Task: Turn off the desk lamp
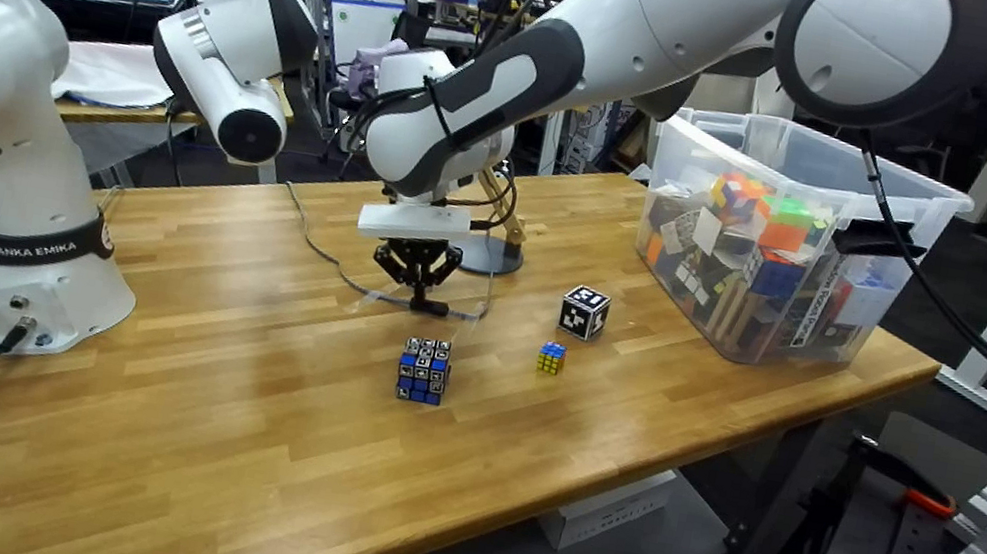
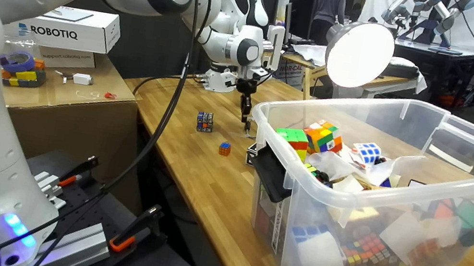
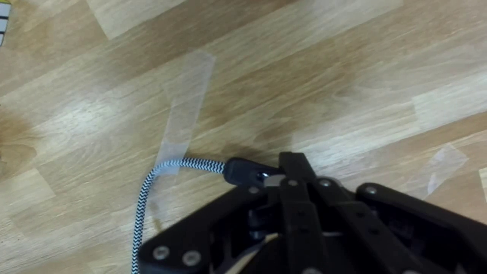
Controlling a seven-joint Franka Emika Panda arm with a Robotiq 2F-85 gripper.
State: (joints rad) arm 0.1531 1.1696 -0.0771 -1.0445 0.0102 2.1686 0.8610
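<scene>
The desk lamp's round head (image 2: pixel 360 55) glows bright white in an exterior view. Its dark round base (image 1: pixel 501 260) and part of its tan arm (image 1: pixel 514 228) show behind my gripper in an exterior view. A black inline switch (image 3: pixel 241 172) on the lamp's black-and-white cord (image 3: pixel 141 205) lies on the table in the wrist view. My gripper (image 3: pixel 295 158) has its fingers together, pointing down over the switch, and covers part of it. I see nothing between the fingers. The gripper also shows in both exterior views (image 1: pixel 419 296) (image 2: pixel 246 122). Contact with the switch is not clear.
A blue-and-black cube (image 1: pixel 423 371), a small cube (image 1: pixel 551 358) and a black-and-white marker cube (image 1: pixel 585 312) lie near the gripper. A clear bin (image 1: pixel 777 165) of cubes stands at the table's end. Clear tape (image 3: pixel 186 110) lies on the table by the cord. Another white arm's base (image 1: pixel 35 288) stands on the table.
</scene>
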